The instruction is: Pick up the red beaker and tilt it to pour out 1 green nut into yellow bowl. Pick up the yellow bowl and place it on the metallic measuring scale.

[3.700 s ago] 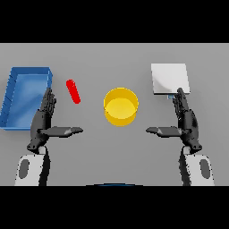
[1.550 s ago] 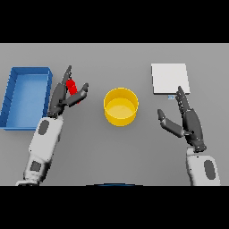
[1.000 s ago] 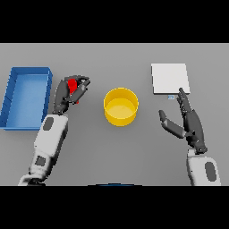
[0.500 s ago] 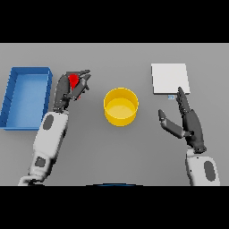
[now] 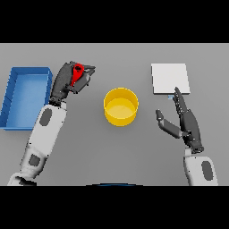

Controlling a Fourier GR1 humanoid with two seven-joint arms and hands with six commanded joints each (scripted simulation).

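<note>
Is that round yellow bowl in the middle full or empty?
Empty, as far as shows: the round yellow bowl has only plain yellow inside, with no green nut visible.

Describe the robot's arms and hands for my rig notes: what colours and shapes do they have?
Both arms are built of white, rounded shell segments with dark grey oval insets. Each ends in a dark grey to black hand with slim fingers and a thumb: the left hand, the right hand. No cables or markings are visible.

Most of the red beaker (image 5: 78, 72) was hidden inside the left hand (image 5: 68, 82), whose curled fingers (image 5: 87, 71) covered its body; any green nut inside could not be seen.
</note>
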